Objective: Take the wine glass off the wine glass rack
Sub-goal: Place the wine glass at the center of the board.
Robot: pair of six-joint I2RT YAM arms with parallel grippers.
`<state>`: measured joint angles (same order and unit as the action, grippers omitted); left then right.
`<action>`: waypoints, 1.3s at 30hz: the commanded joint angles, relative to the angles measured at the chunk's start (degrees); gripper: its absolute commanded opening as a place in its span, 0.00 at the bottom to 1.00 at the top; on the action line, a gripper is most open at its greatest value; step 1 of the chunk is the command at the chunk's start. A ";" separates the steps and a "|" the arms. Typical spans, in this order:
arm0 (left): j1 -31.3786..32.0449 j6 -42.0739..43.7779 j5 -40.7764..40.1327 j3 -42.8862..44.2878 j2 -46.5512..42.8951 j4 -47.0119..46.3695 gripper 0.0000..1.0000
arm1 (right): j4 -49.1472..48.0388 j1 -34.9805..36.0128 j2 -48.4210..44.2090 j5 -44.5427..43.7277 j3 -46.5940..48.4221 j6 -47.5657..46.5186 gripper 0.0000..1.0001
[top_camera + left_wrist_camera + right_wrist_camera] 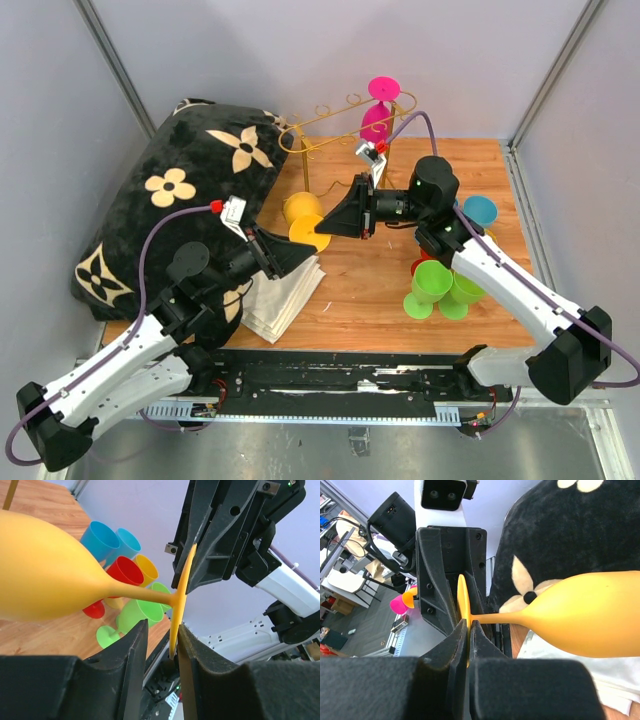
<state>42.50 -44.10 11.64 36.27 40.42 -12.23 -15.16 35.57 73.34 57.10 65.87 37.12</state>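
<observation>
Wine glass (580, 615) — right hand (468, 630) pinches foot.

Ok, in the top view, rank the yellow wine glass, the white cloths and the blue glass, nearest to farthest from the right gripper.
1. The yellow wine glass: its foot is pinched in the right gripper, bowl just to the left.
2. The white cloths: stacked on the table's near left, toward the arm bases.
3. The blue glass: far right, past the arm's wrist.

White arms (110, 365), black jaws, purple cables (142, 265)
</observation>
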 commanded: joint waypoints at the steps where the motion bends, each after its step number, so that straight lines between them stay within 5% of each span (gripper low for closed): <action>1: -0.31 -2.21 0.48 -0.57 0.37 -5.31 0.34 | -4.58 -0.37 -2.03 2.99 -1.34 -1.07 0.01; 6: -0.30 -3.09 1.10 -1.04 1.06 -7.01 0.32 | -5.67 -0.37 -2.36 4.52 -1.95 -1.37 0.01; 12: -0.32 -1.94 1.89 -1.22 1.98 -7.27 0.12 | -5.58 -0.91 -3.24 4.14 -2.02 -2.06 0.08; 16: -0.31 3.31 2.21 -1.11 1.19 -5.09 0.04 | -3.02 -2.75 -4.18 3.33 -1.08 -2.41 0.45; 21: -0.31 14.27 -1.38 1.12 -0.06 7.60 0.00 | -0.45 -6.41 -6.21 2.53 -0.17 -2.82 0.63; 25: -0.31 24.47 1.23 -0.65 -1.70 12.07 0.00 | 4.60 -9.68 -8.17 -2.40 0.60 -5.39 0.69; 30: -0.19 37.26 14.33 -4.28 -3.62 12.12 0.01 | 12.61 -14.91 -9.77 -11.96 0.63 -7.85 0.72; 39: 0.04 57.12 29.19 -6.51 -3.23 13.15 0.01 | 13.29 -18.29 -7.29 -2.88 0.91 -6.63 0.75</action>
<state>42.50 0.62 32.47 28.32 35.46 0.19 -2.44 17.98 64.97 48.16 65.08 31.33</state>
